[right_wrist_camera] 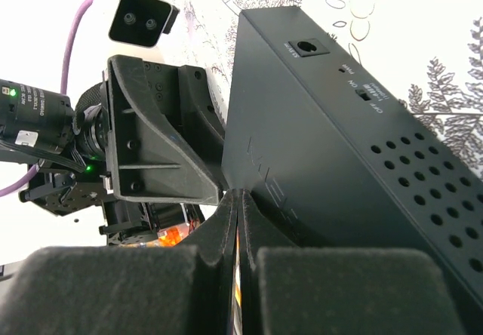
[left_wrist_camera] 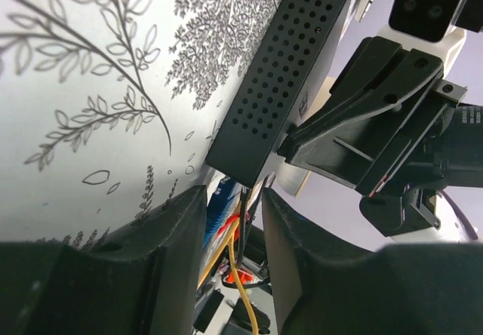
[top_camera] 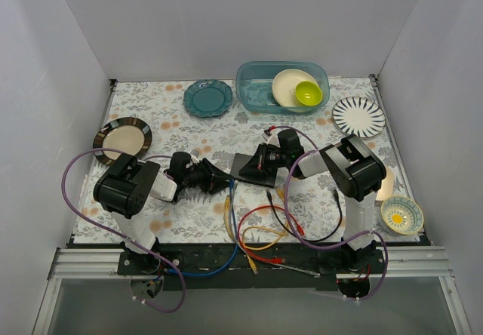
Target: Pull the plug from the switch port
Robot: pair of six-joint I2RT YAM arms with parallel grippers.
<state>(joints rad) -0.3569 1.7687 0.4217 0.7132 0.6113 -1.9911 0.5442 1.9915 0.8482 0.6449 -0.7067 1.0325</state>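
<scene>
The flat black switch box (top_camera: 249, 167) lies mid-table; its perforated side shows in the left wrist view (left_wrist_camera: 287, 78), and its top and switch end show in the right wrist view (right_wrist_camera: 339, 124). Its sockets face the near edge and are hidden. Blue and yellow cables run into that edge, and no plug shows clearly. My left gripper (top_camera: 221, 180) is open at the box's near-left corner, its jaws (left_wrist_camera: 234, 199) apart around those cables without touching them. My right gripper (top_camera: 262, 160) is shut and empty (right_wrist_camera: 240, 195), tips pressing on the box's top.
Loose yellow (top_camera: 260, 233), red (top_camera: 256, 213), black (top_camera: 302, 233) and blue (top_camera: 219, 265) cables trail from the box to the table's near edge. A teal plate (top_camera: 208, 97), a blue bin (top_camera: 249, 86), a striped plate (top_camera: 358, 116), a brown-rimmed plate (top_camera: 122, 139) and a small bowl (top_camera: 401, 215) ring the table.
</scene>
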